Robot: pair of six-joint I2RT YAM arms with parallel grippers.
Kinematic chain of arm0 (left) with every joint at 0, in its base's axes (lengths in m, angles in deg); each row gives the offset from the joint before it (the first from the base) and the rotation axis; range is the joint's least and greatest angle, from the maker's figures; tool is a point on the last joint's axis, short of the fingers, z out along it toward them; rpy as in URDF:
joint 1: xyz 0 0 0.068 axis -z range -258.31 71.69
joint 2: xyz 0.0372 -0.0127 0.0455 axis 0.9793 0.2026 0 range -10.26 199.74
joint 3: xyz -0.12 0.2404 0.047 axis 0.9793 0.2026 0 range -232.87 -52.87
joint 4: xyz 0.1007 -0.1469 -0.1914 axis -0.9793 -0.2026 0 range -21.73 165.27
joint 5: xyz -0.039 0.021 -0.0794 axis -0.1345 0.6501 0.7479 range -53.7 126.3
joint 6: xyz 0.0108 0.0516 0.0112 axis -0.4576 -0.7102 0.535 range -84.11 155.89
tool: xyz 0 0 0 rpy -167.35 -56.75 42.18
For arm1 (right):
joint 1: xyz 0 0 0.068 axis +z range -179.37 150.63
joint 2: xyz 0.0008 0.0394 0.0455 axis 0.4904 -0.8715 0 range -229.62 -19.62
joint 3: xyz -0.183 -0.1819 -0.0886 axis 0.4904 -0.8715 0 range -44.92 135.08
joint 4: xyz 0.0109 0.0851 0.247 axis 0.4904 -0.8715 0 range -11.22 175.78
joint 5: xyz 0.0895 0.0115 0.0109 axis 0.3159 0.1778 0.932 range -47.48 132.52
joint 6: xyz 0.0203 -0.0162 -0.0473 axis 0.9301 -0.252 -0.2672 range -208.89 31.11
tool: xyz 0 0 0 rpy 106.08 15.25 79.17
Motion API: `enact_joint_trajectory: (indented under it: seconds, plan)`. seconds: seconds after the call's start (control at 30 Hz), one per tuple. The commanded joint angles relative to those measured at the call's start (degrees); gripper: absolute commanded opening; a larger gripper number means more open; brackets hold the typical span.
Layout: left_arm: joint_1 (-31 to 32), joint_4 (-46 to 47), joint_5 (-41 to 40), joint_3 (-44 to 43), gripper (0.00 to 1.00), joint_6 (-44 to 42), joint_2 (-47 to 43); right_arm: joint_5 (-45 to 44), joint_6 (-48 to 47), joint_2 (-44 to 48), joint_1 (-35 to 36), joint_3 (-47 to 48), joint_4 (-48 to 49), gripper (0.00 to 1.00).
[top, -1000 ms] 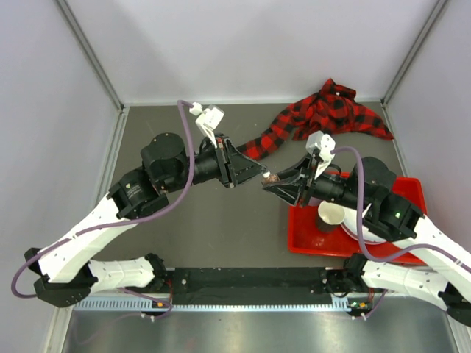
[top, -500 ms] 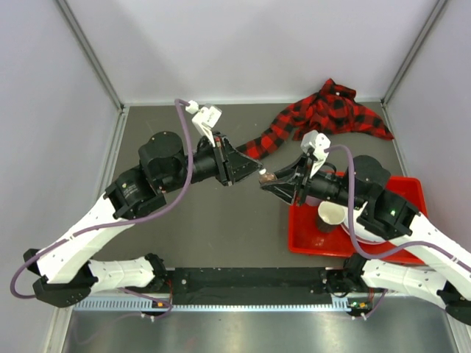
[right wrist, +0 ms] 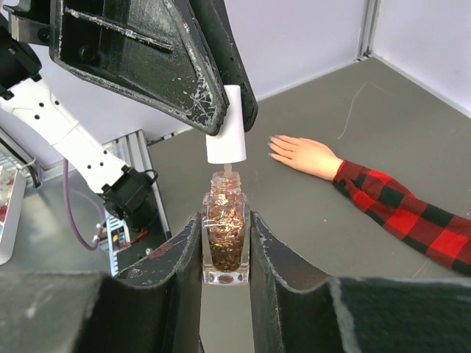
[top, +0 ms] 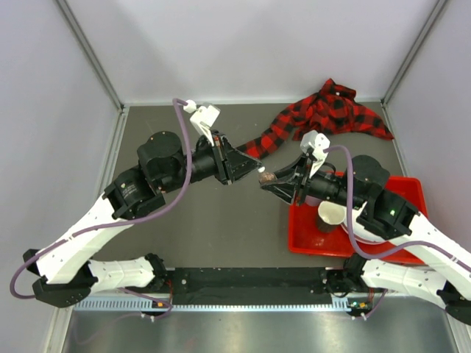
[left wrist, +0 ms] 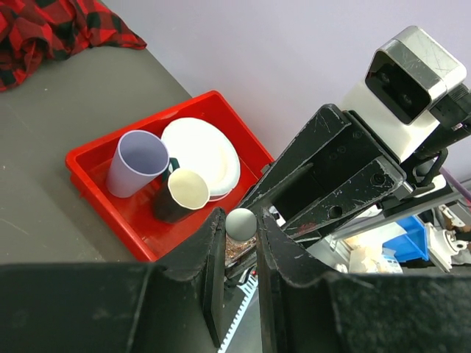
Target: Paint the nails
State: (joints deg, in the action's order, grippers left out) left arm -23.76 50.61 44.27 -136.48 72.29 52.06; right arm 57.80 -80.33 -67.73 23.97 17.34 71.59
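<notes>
While right claw (right wrist: 224,220) clenches the glitter bottle (right wrist: 224,246), left claw (left wrist: 241,229) grasps the white cap (right wrist: 224,129) just above it; mannequin hand (right wrist: 307,156) lies beyond the bottle.

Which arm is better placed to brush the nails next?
Left, likely: the left gripper holds the cap above the bottle, which the right gripper clamps. The mannequin hand lies beyond.

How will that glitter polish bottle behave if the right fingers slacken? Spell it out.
The bottle looks like clear glass, so probably slick, hard and breakable if dropped. It is tall and narrow, so likely to tip. Its white cap is lifted off the neck, so a tilt would probably spill polish.
</notes>
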Motion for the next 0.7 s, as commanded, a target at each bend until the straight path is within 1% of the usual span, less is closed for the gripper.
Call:
enact_joint_trajectory:
  seconds: [0.0, 0.37, 0.67]
  plan:
    - [0.21, 3.48, -1.64, -2.43, 0.0, -0.63, -1.86, 0.53, -0.56, 0.3, -0.69, -0.3, 1.45, 0.0]
    - [0.21, 3.84, -0.76, -2.87, 0.0, -0.63, -1.77, 0.36, -0.47, 0.31, -0.61, -0.38, 1.72, 0.0]
    - [0.21, 2.69, -2.51, -2.96, 0.0, -1.33, -2.38, 0.44, -0.38, 0.48, -0.61, -0.38, 1.63, 0.0]
